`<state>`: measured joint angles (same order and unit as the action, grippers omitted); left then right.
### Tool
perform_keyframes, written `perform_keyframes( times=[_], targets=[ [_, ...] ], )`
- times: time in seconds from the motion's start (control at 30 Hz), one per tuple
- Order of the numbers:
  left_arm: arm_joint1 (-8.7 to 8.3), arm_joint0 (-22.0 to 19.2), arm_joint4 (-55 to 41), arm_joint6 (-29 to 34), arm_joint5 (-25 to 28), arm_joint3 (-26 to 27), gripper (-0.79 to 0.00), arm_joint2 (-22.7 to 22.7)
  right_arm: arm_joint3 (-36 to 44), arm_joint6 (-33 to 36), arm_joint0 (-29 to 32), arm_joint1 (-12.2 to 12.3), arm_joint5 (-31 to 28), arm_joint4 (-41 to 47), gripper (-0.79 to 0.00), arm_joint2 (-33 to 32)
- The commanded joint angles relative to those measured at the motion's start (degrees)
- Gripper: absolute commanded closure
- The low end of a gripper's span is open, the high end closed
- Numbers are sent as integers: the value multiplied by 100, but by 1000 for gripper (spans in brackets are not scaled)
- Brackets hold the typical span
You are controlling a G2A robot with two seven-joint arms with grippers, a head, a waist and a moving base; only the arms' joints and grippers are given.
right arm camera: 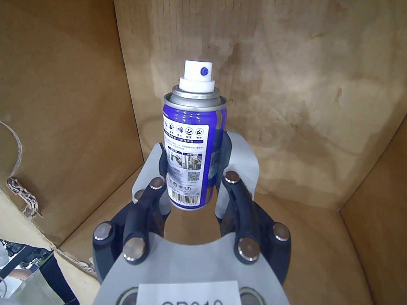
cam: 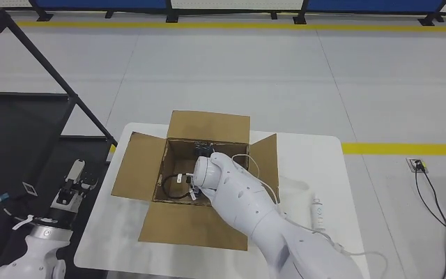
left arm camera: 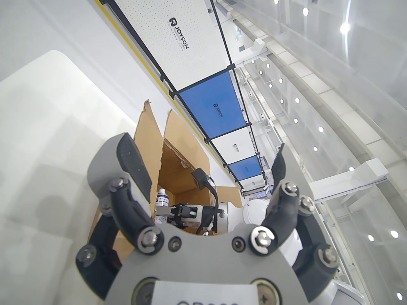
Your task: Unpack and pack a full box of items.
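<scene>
An open cardboard box stands on the white table. My right arm reaches down into it. Inside, the right gripper is shut on a blue spray can with a white nozzle, held by its lower half, near the box's brown walls. The left wrist view shows that can from afar, just inside the box. My left gripper is open and holds nothing; it sits off the table's left side, pointing up and towards the box.
A small white bottle-like item lies on the table to the right of the box. The box's four flaps are folded outward. A black metal frame stands left of the table.
</scene>
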<state>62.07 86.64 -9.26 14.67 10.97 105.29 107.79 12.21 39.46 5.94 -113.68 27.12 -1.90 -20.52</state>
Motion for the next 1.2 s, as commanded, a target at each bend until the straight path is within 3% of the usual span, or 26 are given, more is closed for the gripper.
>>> perform_keyframes(
  times=[0.0,0.5,0.77,0.97,1.17],
  targets=[
    [3,-20,4,6,-8,-13,-785,-7,0,0,0,0,0,0,-785,0],
    [32,-32,71,34,-14,-17,-785,-10,272,-343,136,110,-12,-168,-785,-227],
    [44,-84,149,70,-68,-7,-785,-59,1086,-504,81,268,103,-446,-785,-384],
    [49,-180,244,125,-122,15,-785,-149,2650,-863,195,643,1005,-1057,-785,-639],
    [55,-303,331,174,-179,30,-785,-258,5683,-350,990,1499,2439,-2534,-785,-1132]
  ],
)
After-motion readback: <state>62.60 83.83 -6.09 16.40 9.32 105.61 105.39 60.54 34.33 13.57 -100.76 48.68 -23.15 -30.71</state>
